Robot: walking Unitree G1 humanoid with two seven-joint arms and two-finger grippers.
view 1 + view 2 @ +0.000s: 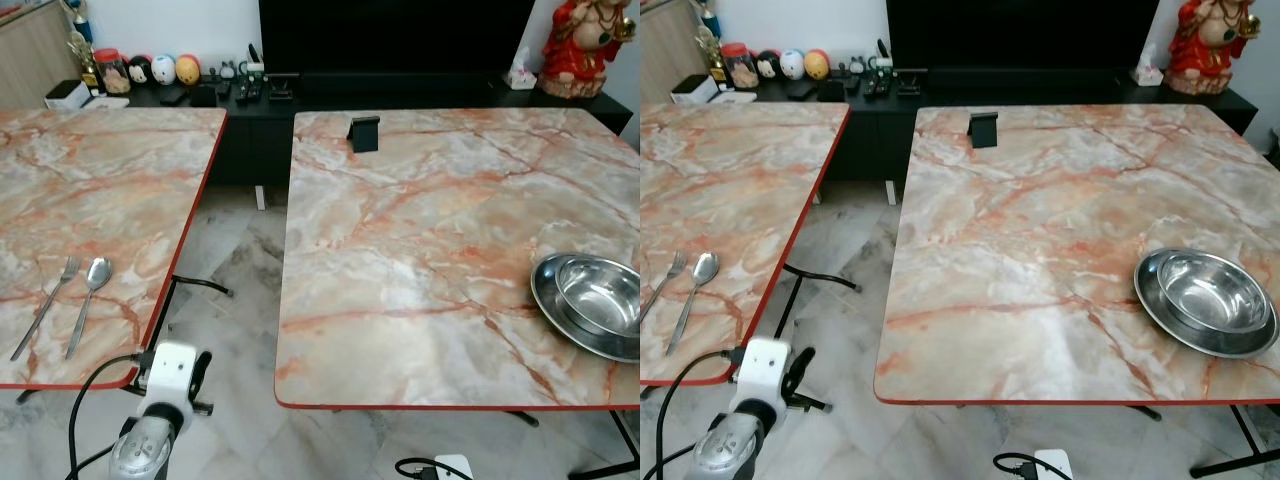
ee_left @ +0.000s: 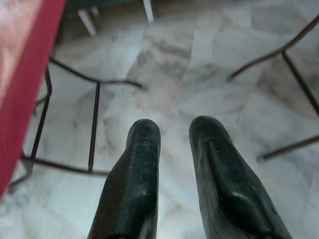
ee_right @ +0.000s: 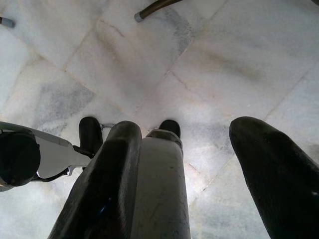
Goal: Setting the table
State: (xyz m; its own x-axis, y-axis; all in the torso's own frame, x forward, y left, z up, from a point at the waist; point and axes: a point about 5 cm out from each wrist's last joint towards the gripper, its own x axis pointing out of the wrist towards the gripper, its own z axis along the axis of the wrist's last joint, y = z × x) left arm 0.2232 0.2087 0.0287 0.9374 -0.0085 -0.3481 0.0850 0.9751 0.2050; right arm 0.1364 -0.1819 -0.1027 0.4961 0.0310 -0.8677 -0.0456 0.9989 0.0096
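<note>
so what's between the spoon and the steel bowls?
Bare marble top beside the spoon, then the floor gap between the two tables, then bare marble up to the steel bowls. Seen in the left eye view.

The left pincer (image 2: 172, 144) hangs low over the floor (image 2: 209, 74) between two desks. On the desk (image 1: 100, 190) to its left lie a fork (image 1: 45, 305) and spoon (image 1: 88, 300), side by side; on the desk (image 1: 430, 250) to its right, far off, a bowl (image 1: 600, 292) sits in a plate (image 1: 548, 300).

I see glossy marble-look tables (image 1: 420, 250) | shiny steel bowl (image 1: 600, 293) | polished metal spoon (image 1: 90, 300), fork (image 1: 45, 305) | matt black fingers (image 2: 134, 189)
</note>
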